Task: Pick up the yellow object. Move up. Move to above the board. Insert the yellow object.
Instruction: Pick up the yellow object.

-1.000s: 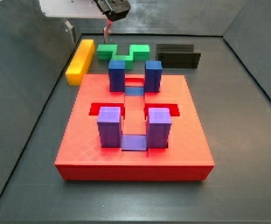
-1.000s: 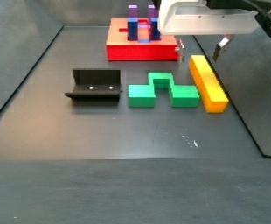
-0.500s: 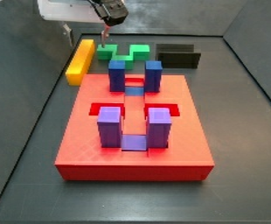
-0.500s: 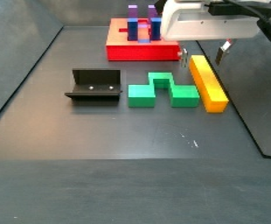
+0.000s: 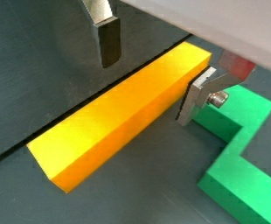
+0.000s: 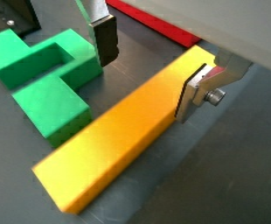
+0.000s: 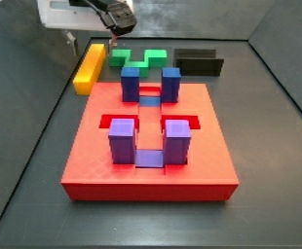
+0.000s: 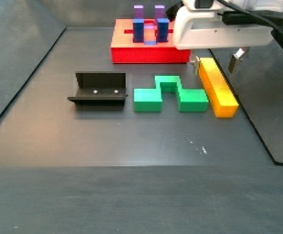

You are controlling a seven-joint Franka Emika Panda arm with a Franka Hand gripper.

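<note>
Your gripper (image 5: 156, 66) sits low over the middle of the yellow bar (image 5: 121, 118), with its jaws released: in both wrist views one finger (image 6: 103, 39) stands off one long side of the bar and the other finger (image 6: 197, 87) is just beside the opposite side, so the bar lies between them, not pinched. You can see a clear gap between the first finger and the bar; whether the second pad actually touches, you cannot tell.

The bar (image 8: 216, 86) lies flat on the dark table (image 8: 131, 183), lengthwise, next to the green block (image 8: 171, 94). In a side view the gripper (image 7: 115, 39) hangs over the bar's middle.

The red board (image 7: 148, 146) rests on the table, close to the bar, with its four blue-purple posts (image 7: 123, 142) upright. The black fixture (image 8: 98, 90) stands beside the green block, on the side away from the bar.
</note>
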